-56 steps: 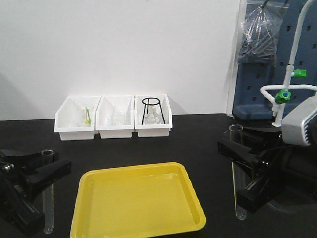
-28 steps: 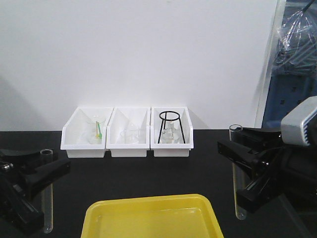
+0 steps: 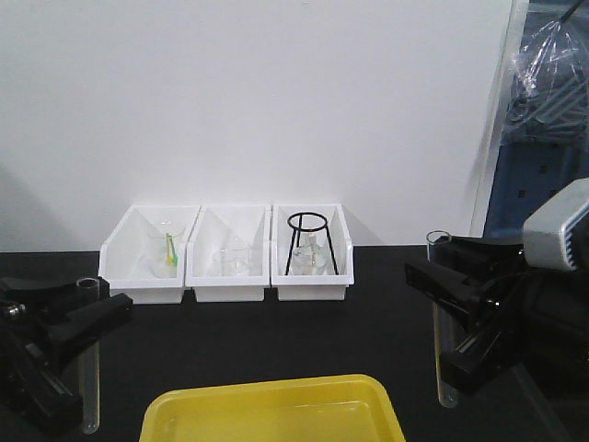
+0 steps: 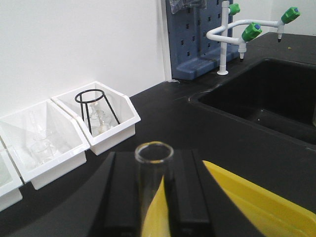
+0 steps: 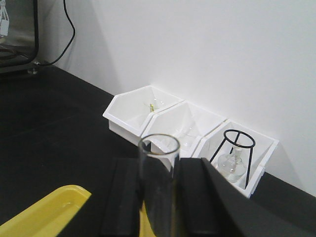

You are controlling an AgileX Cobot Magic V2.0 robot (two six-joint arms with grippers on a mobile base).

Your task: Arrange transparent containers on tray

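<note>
Two clear glass test tubes are held upright, one in each gripper. At the left of the front view, my left gripper (image 3: 87, 318) is shut on one test tube (image 3: 89, 387), whose open rim (image 4: 154, 152) shows between the black fingers in the left wrist view. At the right, my right gripper (image 3: 442, 281) is shut on the other test tube (image 3: 445, 368), its rim (image 5: 158, 144) standing above the fingers in the right wrist view. The yellow tray (image 3: 276, 410) lies on the black counter between the two arms, below both tubes.
Three white bins (image 3: 225, 253) stand in a row against the white wall, holding clear flasks, beakers and a black wire tripod (image 3: 307, 241). A black sink (image 4: 261, 94) and a white tap with green knobs (image 4: 237, 32) lie to the right. A blue pegboard (image 3: 543, 184) stands beyond.
The front view has shifted: the bins sit lower and further left than half a second ago, and only the far edge of the tray shows. Both grippers keep their tubes in the same place.
</note>
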